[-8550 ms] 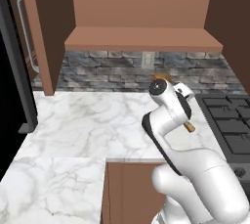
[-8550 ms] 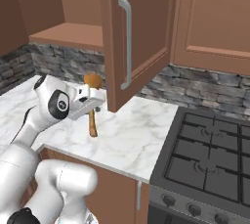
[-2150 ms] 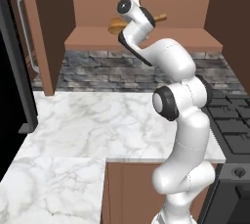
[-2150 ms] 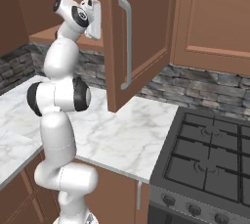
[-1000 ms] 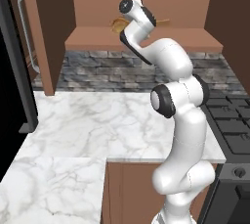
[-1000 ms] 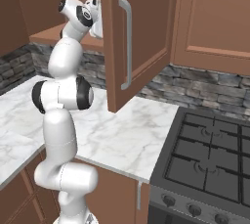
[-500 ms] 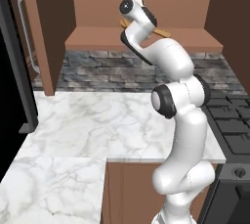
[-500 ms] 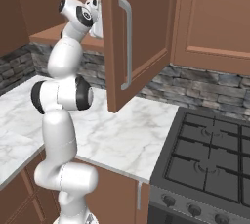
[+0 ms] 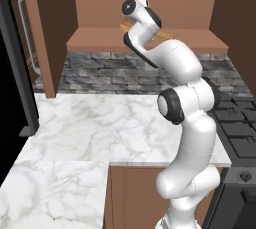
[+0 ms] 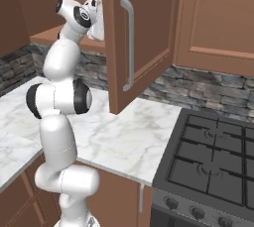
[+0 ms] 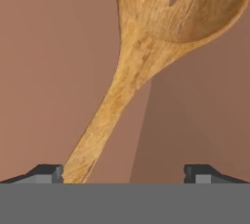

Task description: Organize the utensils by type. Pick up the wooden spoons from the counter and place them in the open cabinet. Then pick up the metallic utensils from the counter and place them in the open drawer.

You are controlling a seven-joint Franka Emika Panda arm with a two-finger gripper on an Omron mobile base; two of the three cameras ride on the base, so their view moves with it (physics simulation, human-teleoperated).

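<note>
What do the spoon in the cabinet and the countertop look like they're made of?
The spoon looks like golden-brown wood with a matte finish: grain streaks run along its handle and bowl. The countertop looks like polished white marble, judging by its grey veining, though it may be an imitation.

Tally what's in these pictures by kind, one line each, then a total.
Wooden spoons: 1, lying in the open cabinet
Grippers: 1, jaws open
Cooktops: 1
Counters: 1
Total: 4
</note>
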